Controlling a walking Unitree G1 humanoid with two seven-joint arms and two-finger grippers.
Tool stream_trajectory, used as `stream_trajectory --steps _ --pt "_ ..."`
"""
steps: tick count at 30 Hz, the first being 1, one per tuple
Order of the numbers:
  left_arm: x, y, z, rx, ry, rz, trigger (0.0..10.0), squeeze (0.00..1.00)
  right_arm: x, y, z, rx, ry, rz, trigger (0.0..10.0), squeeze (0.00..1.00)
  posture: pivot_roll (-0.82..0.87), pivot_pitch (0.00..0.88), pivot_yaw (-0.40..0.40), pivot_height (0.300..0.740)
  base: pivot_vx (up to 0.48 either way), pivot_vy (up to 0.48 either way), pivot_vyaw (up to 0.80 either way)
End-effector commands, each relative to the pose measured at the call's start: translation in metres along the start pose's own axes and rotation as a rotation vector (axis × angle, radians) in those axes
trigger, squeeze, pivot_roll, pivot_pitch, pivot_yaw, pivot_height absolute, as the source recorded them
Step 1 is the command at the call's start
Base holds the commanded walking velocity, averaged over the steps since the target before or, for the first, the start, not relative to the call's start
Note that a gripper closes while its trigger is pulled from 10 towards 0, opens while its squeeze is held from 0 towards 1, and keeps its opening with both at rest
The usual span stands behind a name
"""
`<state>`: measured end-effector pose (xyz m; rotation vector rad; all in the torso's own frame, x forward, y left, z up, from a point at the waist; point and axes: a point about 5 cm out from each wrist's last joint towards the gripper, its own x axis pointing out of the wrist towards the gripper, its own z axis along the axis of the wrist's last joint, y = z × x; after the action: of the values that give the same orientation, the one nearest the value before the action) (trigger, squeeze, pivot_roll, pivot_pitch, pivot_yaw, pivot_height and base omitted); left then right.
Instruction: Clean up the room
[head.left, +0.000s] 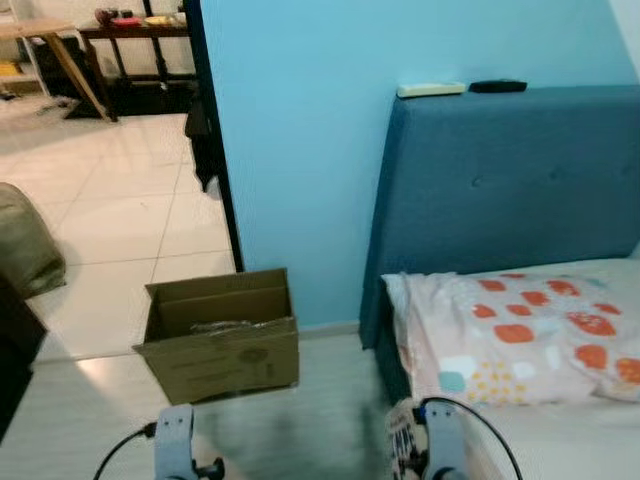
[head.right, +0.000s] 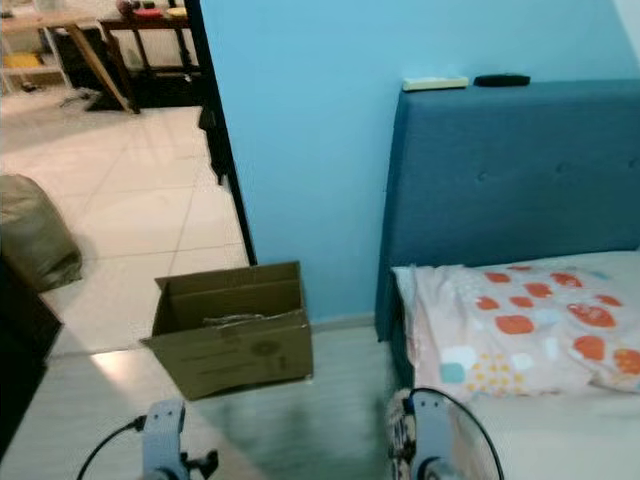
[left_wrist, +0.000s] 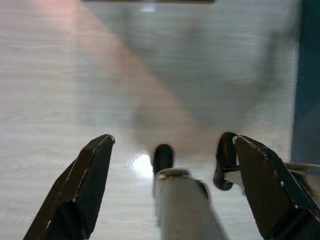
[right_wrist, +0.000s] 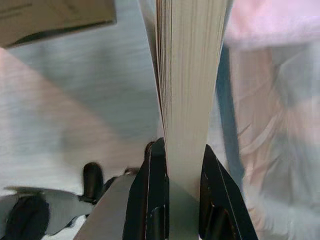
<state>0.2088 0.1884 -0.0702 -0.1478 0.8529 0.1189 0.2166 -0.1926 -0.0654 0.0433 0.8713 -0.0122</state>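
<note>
Item, nearest: right gripper (right_wrist: 176, 170), fingers closed on a book (right_wrist: 187, 75) — held by its lower edge, page block edge-on in the right wrist view and rising away from the clamp; in the head views a patterned cover (head.left: 403, 440) shows just beside the right wrist at the bottom of the frame, next to the bed. Handling, by judgement: moderately heavy for its size, stiff across the closed block but loose at the free edge, where pages may fan or sag; cover likely smooth, so a hold close to the spine or across the full thickness looks safest. Item: left gripper (left_wrist: 170, 185), fingers spread wide, empty, hovering over pale wood-look floor (left_wrist: 75, 90). Item: open cardboard box (head.left: 222, 335) on the floor ahead, between doorway and bed — a likely receptacle; contents dim, something flat and crinkled inside, not identifiable. Item: bed with blue headboard (head.left: 510, 180) and spotted pillow (head.left: 520, 335); two slim objects on the headboard top, one pale (head.left: 431, 89), one black (head.left: 497, 86), possibly remotes, too small to confirm. Hidden: book's title and spine, both grippers' fingertips in the head views, and the olive bundle (head.left: 22, 240) cut off at the left edge
</note>
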Motion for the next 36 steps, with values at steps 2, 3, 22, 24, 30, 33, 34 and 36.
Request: stream_trajectory --steps 2,3,22,24,30,33,34,36 --pt "-0.0018 0.0038 -0.0091 -0.011 0.033 0.017 10.0 0.0 0.0001 0.0012 -0.0003 0.002 0.0 0.004 10.0 0.0 -0.09 0.021 -0.024 0.731 0.0 0.0 0.0" --pt "-0.0019 0.0037 -0.0093 -0.011 0.034 0.014 10.0 0.0 0.0001 0.0012 0.0 0.001 -0.001 0.005 10.0 0.0 -0.09 0.02 -0.025 0.731 0.0 0.0 0.0" --pt "-0.0024 0.002 -0.0132 0.0 0.052 0.006 10.0 0.0 0.0 0.0015 -0.0004 -0.003 -0.002 0.015 10.0 0.0 -0.1 0.029 -0.028 0.731 0.0 -0.333 0.0" --pt "-0.0025 0.0019 -0.0139 -0.002 0.053 0.005 10.0 0.0 -0.0001 0.0014 -0.0007 -0.003 -0.001 0.015 10.0 0.0 -0.1 0.029 -0.026 0.731 0.0 -0.401 0.0" --pt "-0.0027 0.0022 -0.0144 -0.001 0.054 0.007 10.0 0.0 -0.0001 0.0014 -0.0006 -0.003 -0.002 0.015 10.0 0.0 -0.1 0.03 -0.026 0.731 0.0 -0.407 0.0" --pt "-0.0029 0.0041 -0.0148 -0.002 0.054 0.03 10.0 0.0 -0.0001 0.0015 -0.0005 -0.001 -0.003 0.014 10.0 0.0 -0.1 0.032 -0.025 0.731 0.0 -0.086 0.0" --pt "-0.003 0.0044 -0.0149 -0.006 0.053 0.03 10.0 0.0 0.0 0.0017 -0.0002 -0.001 -0.004 0.015 10.0 0.0 -0.1 0.033 -0.025 0.731 0.0 0.0 0.0" --pt "-0.0031 0.0048 -0.0151 -0.012 0.053 0.03 10.0 0.0 0.0001 0.0018 0.0004 -0.001 -0.005 0.015 10.0 0.0 -0.1 0.035 -0.025 0.731 0.0 0.0 0.0"
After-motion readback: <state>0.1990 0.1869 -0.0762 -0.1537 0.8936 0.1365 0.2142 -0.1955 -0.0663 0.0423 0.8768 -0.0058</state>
